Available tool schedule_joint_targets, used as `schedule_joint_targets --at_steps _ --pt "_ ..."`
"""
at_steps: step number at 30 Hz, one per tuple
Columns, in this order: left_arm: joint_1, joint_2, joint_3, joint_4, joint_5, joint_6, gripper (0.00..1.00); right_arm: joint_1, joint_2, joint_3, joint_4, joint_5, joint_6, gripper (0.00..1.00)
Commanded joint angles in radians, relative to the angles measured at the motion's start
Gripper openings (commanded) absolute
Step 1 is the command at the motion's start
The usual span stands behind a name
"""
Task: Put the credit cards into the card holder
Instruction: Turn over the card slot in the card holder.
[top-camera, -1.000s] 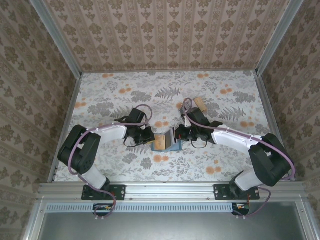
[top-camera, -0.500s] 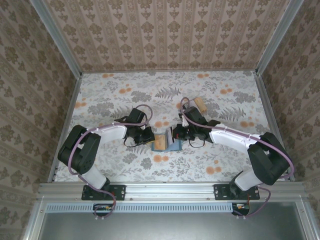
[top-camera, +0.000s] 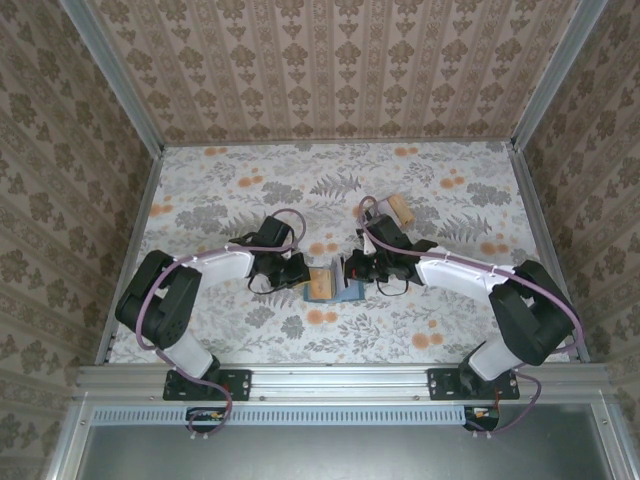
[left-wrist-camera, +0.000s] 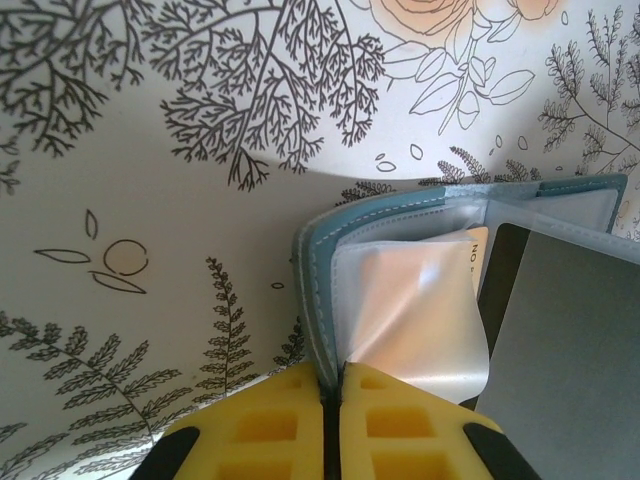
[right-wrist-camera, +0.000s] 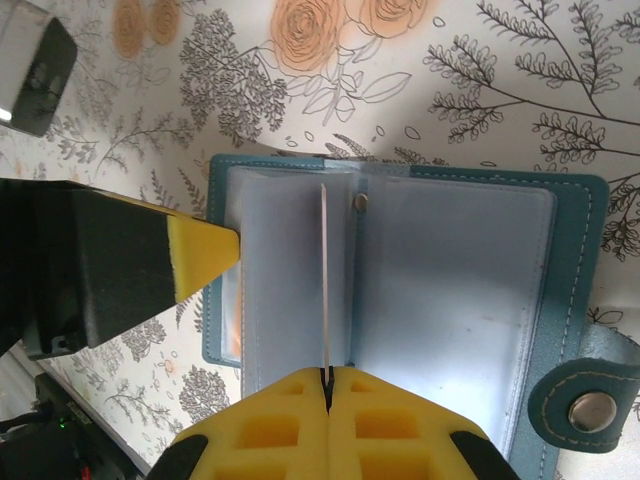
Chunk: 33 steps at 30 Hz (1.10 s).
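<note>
Top view: the teal card holder (top-camera: 335, 287) lies open at the centre of the frame on the floral desk (top-camera: 220, 190), between my two arms. Left wrist view, bottom centre: my left fingers (left-wrist-camera: 260, 425) are clenched on the edge of its cover. Right wrist view, bottom centre: my right fingers (right-wrist-camera: 270, 430) pinch a credit card (right-wrist-camera: 323, 270), seen edge-on, standing over the holder's blue-grey inside.

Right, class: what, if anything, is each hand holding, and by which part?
The left hand pinches the wallet by its cover's edge. The right hand pinches a thin card by its near edge, upright over the open wallet.
</note>
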Motion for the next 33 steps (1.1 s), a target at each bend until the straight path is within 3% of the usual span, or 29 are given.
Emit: schedule_joint_targets --at_steps 1,33 --pt "-0.004 -0.025 0.019 -0.001 -0.019 0.006 0.08 0.007 0.007 0.029 -0.02 0.018 0.008 0.01" --pt "-0.004 -0.031 0.027 0.005 -0.017 0.003 0.08 0.015 0.039 0.039 0.022 -0.013 0.028 0.0"
